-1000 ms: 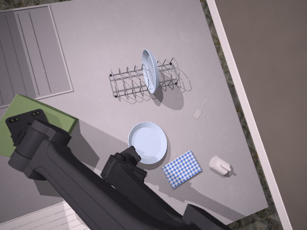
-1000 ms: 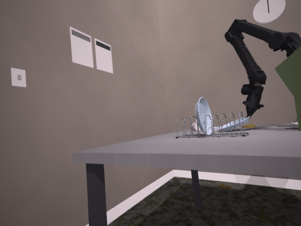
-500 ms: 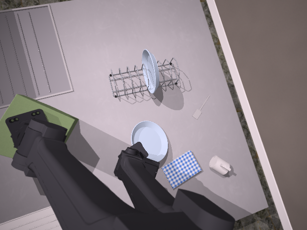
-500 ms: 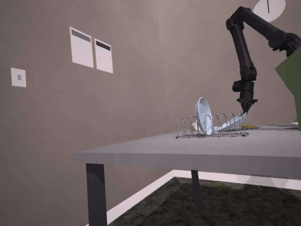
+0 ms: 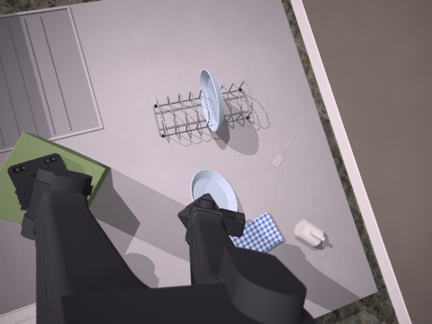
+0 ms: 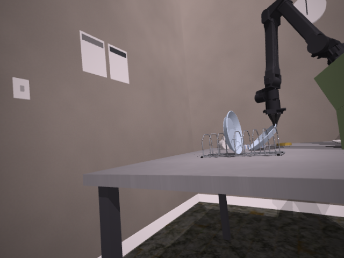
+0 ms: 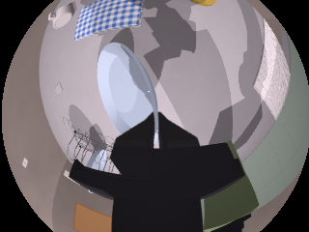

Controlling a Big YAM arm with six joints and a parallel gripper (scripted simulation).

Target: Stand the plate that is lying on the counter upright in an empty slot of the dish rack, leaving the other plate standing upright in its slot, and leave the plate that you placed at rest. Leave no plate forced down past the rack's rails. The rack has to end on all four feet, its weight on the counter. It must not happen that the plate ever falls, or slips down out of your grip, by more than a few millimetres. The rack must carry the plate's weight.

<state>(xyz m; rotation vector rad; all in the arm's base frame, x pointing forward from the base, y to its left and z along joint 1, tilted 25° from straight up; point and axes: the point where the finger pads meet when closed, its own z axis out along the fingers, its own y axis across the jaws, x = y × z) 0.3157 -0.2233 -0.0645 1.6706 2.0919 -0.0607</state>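
The gripper (image 6: 274, 123) pinched the tilted plate's (image 6: 260, 141) rim; it needed raising vertical before the rack (image 6: 208, 136).

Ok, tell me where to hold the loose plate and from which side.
By its thin rim, from above, as the gripper does now: it is shut on the raised edge of the plate, on the side away from the rack. The plate tilts with its far edge low, so the rim is the only part narrow enough for the fingers.
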